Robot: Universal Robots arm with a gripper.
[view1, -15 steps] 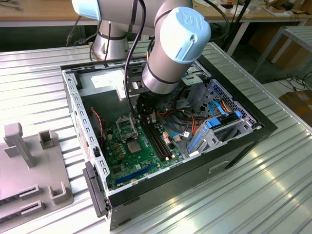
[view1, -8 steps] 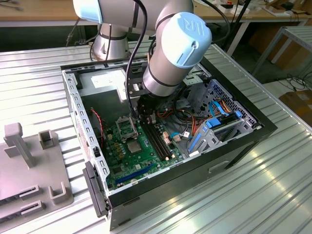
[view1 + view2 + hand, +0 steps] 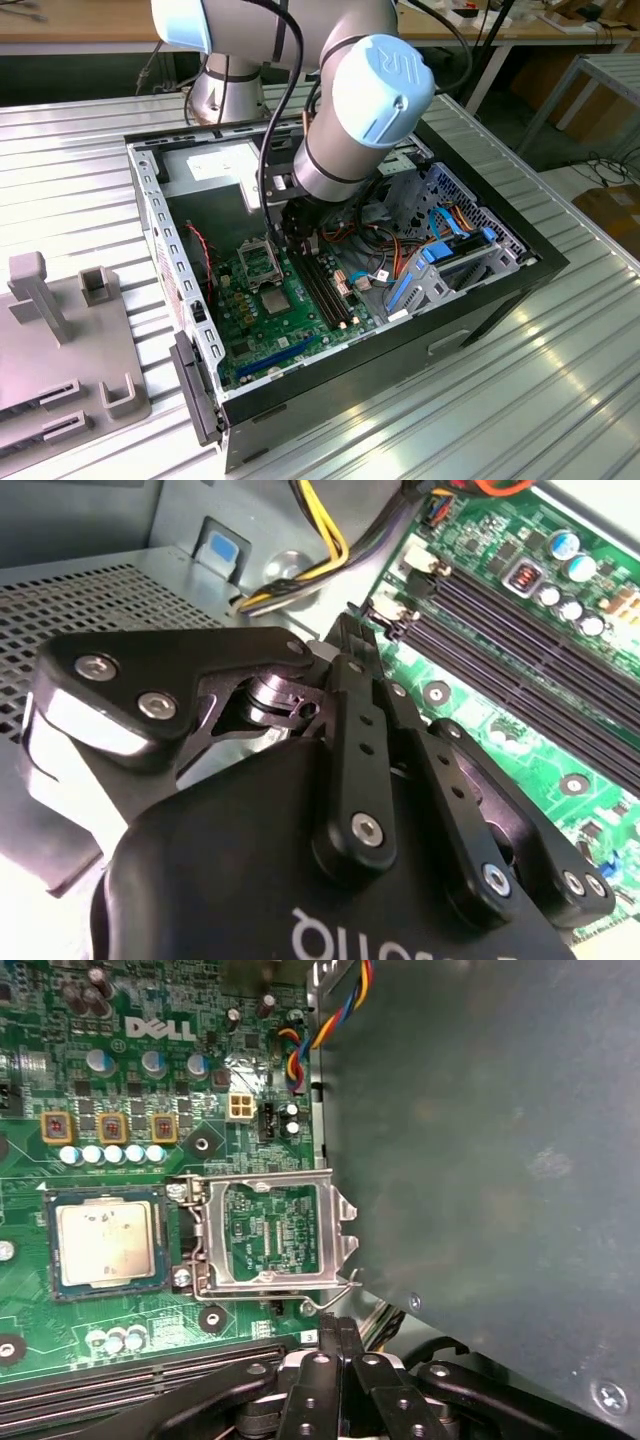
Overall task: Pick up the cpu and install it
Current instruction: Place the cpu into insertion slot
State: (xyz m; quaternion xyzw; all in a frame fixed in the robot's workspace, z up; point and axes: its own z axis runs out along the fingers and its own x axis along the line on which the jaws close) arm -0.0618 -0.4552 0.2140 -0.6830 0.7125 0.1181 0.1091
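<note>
**Cpu already in its socket, bracket not closed yet**

We see the cpu (image 3: 105, 1243) lying flat in a dark frame on the board (image 3: 22, 1310), just beside the metal bracket (image 3: 272, 1230). The pincer (image 3: 338, 1328) looks clenched and empty, hovering near the bracket. The bracket and its lever still need closing over the chip. The exterior view adds the arm (image 3: 360, 100) reaching down into the case (image 3: 540, 262).

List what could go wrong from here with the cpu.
1. The cpu lies flat on the board, offering little edge; the gripper might slip or tilt it.
2. The gripper hangs close to the open metal frame and its wire lever, which could snag.
3. Loose coloured wires run nearby and could catch the arm.
</note>
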